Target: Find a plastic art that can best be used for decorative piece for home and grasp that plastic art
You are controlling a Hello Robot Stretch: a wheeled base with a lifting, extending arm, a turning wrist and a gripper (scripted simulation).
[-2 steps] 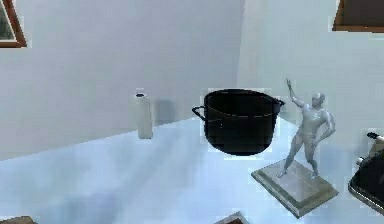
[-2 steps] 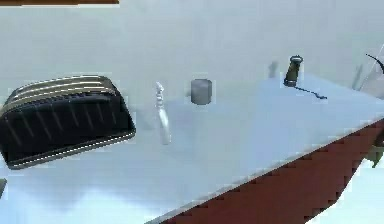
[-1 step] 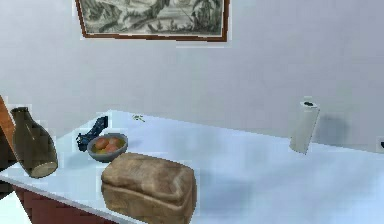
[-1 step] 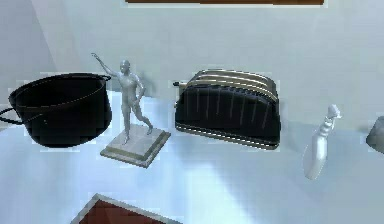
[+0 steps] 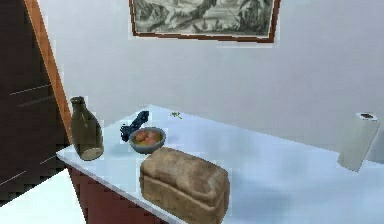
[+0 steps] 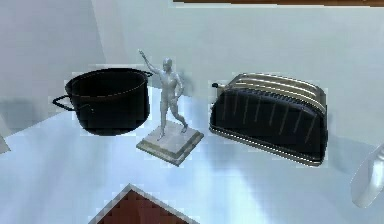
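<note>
Statuette (image 6: 168, 92), a grey figure with one arm raised, stands upright on its square base on the pale countertop (image 6: 60, 170), between a black pot (image 6: 108, 98) and a dark toaster (image 6: 268, 118). Ahead on the counter are a bread loaf (image 5: 183, 185), a bottle (image 5: 86, 128) and a bowl (image 5: 147, 138). Gripper's state: I cannot tell.

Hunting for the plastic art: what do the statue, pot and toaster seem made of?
Statue: uniform pale grey, matte; plastic or stone, unclear. Pot: black, faint sheen, probably coated metal. Toaster: dark sides, shiny striped top, likely metal.
</note>
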